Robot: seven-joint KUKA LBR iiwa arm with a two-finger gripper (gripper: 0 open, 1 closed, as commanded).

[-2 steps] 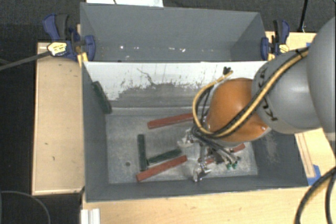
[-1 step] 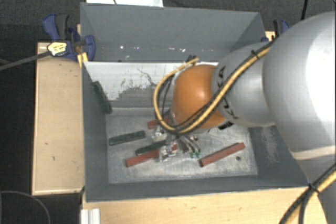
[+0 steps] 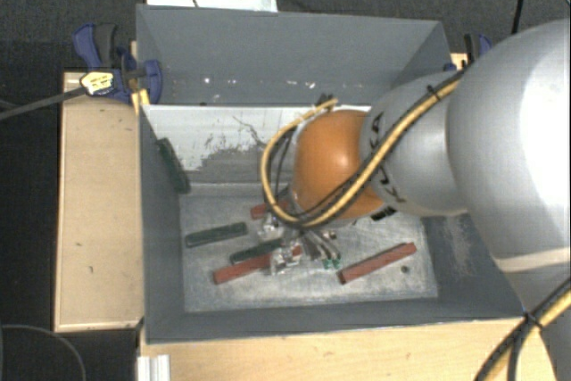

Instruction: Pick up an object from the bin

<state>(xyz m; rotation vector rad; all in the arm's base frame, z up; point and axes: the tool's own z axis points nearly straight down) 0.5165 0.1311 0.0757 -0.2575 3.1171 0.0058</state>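
The gripper (image 3: 293, 256) sits low on the floor of the bin (image 3: 161, 281), at the right ends of a dark green stick (image 3: 252, 255) and a red-brown stick (image 3: 237, 272) lying side by side. Whether it is open or clamped cannot be told. The sticks look to be touching, so a grasp could catch both, or pinch one by its end and let it swing loose on the lift.

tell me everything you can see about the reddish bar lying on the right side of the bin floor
The reddish bar is a long, narrow, straight stick with flat sides, dull brownish red, perhaps plastic or painted wood. It lies flat and whole on the grey floor of the bin, slanted, its right end nearer the back wall. Nothing rests on it. Its left end lies close to the end effector; whether they touch cannot be told.
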